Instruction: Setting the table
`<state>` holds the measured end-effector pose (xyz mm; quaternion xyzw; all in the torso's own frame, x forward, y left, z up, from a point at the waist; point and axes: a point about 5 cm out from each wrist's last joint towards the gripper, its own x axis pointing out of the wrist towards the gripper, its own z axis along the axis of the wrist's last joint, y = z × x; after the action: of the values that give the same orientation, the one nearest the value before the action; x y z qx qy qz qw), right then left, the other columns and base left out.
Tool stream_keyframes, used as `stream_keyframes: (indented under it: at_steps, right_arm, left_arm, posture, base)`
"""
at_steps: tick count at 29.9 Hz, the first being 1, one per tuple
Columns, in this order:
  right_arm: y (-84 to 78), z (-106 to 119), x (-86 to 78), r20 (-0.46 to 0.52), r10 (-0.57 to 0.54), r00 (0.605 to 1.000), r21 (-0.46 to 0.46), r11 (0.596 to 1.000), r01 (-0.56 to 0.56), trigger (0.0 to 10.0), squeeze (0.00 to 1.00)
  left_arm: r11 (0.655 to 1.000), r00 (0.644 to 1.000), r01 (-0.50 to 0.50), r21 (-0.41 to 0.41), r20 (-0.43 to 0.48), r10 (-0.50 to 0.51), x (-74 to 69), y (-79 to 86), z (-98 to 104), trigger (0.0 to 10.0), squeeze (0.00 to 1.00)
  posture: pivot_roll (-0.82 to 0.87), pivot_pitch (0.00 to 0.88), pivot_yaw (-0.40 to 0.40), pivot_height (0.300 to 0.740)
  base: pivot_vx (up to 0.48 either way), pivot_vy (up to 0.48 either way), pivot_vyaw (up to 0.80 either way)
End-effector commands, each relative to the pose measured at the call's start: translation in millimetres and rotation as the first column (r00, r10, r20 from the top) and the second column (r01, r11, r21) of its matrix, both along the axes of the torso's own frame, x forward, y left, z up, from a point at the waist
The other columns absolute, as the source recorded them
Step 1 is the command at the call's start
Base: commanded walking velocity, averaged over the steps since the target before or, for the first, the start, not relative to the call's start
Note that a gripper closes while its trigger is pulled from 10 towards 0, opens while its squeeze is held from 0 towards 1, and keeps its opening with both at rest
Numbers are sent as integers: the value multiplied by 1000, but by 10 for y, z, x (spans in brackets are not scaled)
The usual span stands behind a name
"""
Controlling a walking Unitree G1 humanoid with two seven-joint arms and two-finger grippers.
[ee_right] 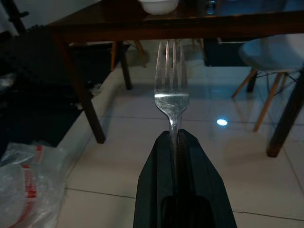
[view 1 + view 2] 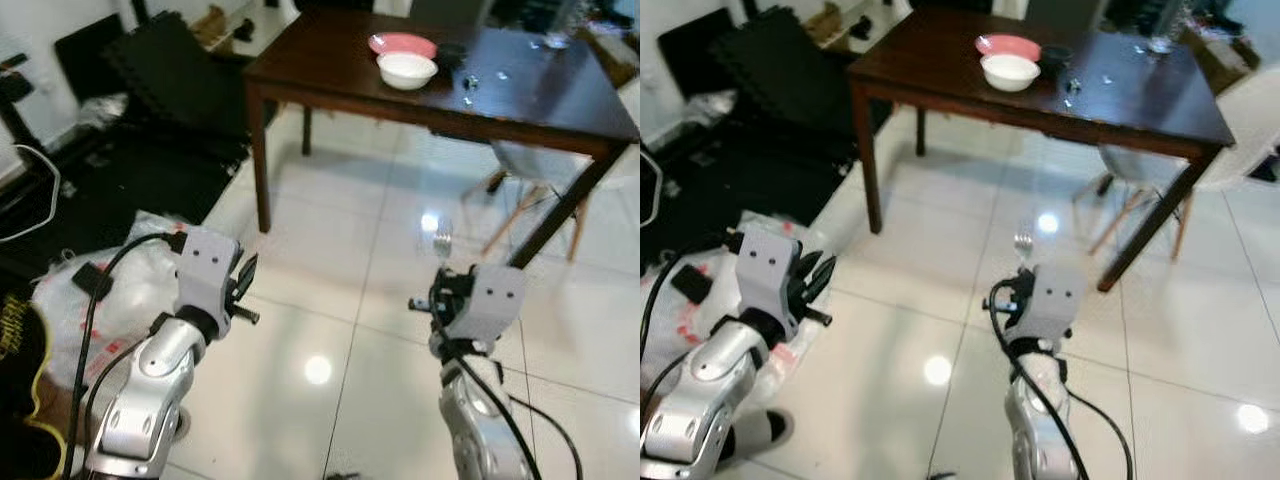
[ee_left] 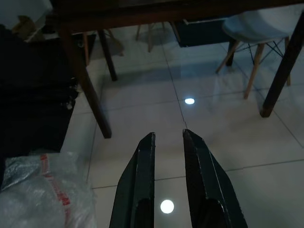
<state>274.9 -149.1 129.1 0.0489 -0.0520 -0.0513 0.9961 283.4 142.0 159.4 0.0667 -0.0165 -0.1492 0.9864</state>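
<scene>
While the robot stands on the tiled floor some way short of the table, nothing has yet been laid down from its grippers.

Setting: a dark wooden table (image 2: 350,70) stands ahead, across a stretch of glossy white floor (image 2: 330,300).

On the table: a white bowl (image 2: 407,70) sits near the front edge, touching or just overlapping a pink plate (image 2: 402,44) behind it; a few small glinting items lie further along, too small to identify.

Right gripper (image 1: 175,137): its two black fingers are pressed together on the handle of a metal fork (image 1: 171,78), held level with the tines pointing away toward the table, probably so the fork can be carried steadily and set down beside the dishes.

Left gripper (image 3: 168,142): its fingers stand a little apart with nothing between them; the arm is raised at the robot's side, apparently kept free.

Nearby: a white chair (image 2: 530,165) is at the right end of the table, and a crumpled plastic bag (image 2: 120,280) lies on the floor by the left arm.

Judgement: the fork is in transit; the robot needs to close the distance before it can place it.
</scene>
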Motion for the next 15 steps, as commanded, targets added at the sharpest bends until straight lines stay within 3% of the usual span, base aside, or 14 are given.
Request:
stream_keyframes:
  at_steps: [1, 13, 15]
  right_arm:
    - [-39, -15, -13, -4, -16, 1000, -5, 1000, 16, 10000, 0]
    - [-49, -12, -11, -4, -21, 1000, -9, 1000, 21, 10000, 0]
    - [-46, -13, -9, -4, -21, 1000, -10, 1000, 21, 10000, 0]
  left_arm:
    - [1000, 1000, 6, 7, -13, -6, -11, -15, -33, 10000, 0]
    - [1000, 1000, 7, 7, -14, -7, -7, -25, -37, 10000, 0]
    - [1000, 1000, 6, 8, -14, -6, -6, -26, -37, 10000, 0]
  posture:
    - [-10, 56, 62, 740]
    - [-12, 59, 58, 740]
    - [-10, 58, 57, 740]
  base:
    - [0, 0, -800]
    - [0, 0, -800]
    - [0, 0, 0]
